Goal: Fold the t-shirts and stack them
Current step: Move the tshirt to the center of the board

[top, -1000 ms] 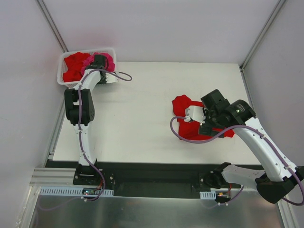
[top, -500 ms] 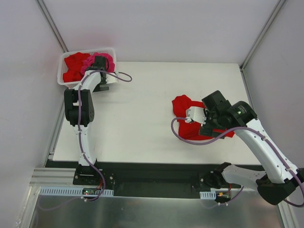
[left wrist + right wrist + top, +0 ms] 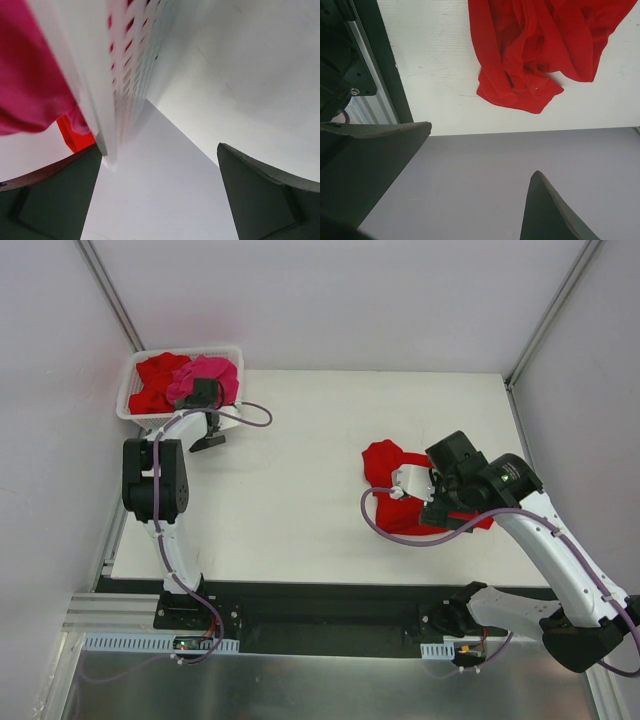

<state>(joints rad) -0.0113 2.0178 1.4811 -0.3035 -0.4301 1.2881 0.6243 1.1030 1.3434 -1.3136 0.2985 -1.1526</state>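
Both spread wide, empty — I see left jaws beside basket (image 3: pixel 126 390) holding pink t-shirt (image 3: pixel 205 375), right jaws over red t-shirt (image 3: pixel 382 462) on table (image 3: pixel 300 470).

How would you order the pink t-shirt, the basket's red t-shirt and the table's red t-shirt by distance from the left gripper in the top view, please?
From the left gripper:
1. pink t-shirt, in the basket, closest.
2. red t-shirt in the basket, leftward.
3. red t-shirt on the table, far right.

White table (image 3: pixel 300 460) with red t-shirt (image 3: pixel 382 462), basket (image 3: pixel 126 398)
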